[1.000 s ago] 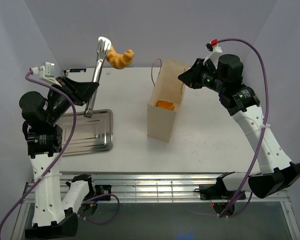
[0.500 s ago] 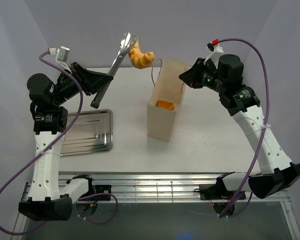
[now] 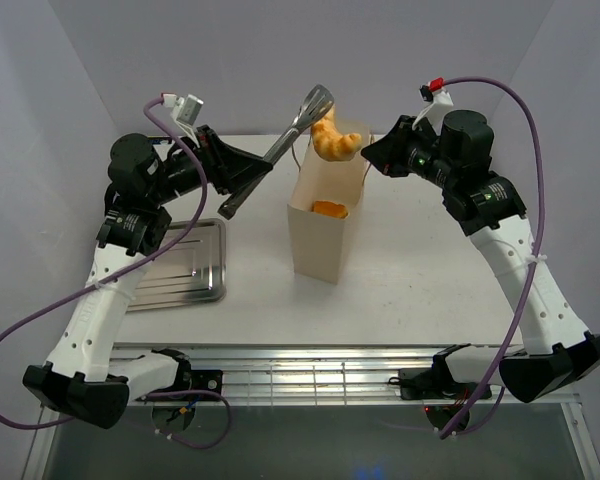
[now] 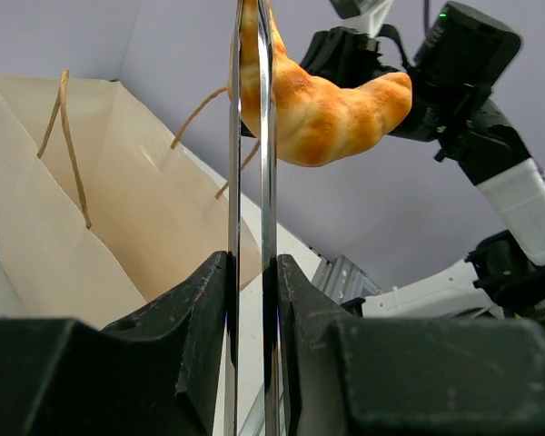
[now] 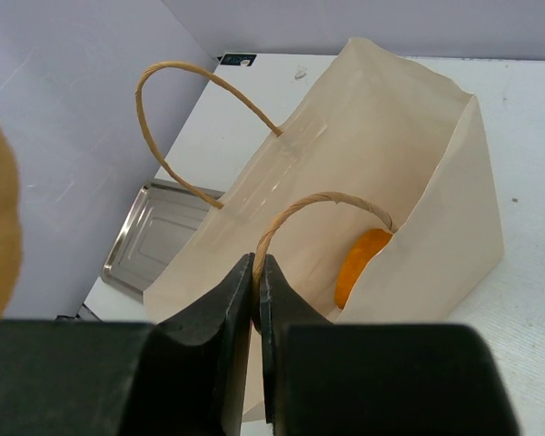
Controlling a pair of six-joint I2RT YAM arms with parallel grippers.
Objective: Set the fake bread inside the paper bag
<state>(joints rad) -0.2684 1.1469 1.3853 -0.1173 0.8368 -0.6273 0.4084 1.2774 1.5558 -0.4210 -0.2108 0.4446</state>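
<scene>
Item count by kind, whole table.
Two pieces of fake bread (image 3: pixel 332 140): one croissant-shaped over the bag's far rim, the other piece (image 3: pixel 329 209) inside the bag. One paper bag (image 3: pixel 315 250) at centre, with two string handles (image 5: pixel 332 194). One pair of tongs (image 3: pixel 280 155). One metal tray (image 3: pixel 185 270), left. Two arms (image 3: pixel 100 300), left and right.

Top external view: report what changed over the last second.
The left tool swung right, carrying the tongs and their fake bread from left of the paper bag to above its mouth. Nothing taken or released. Unchanged: right tool shut on the handle, bread piece inside, tray.
</scene>
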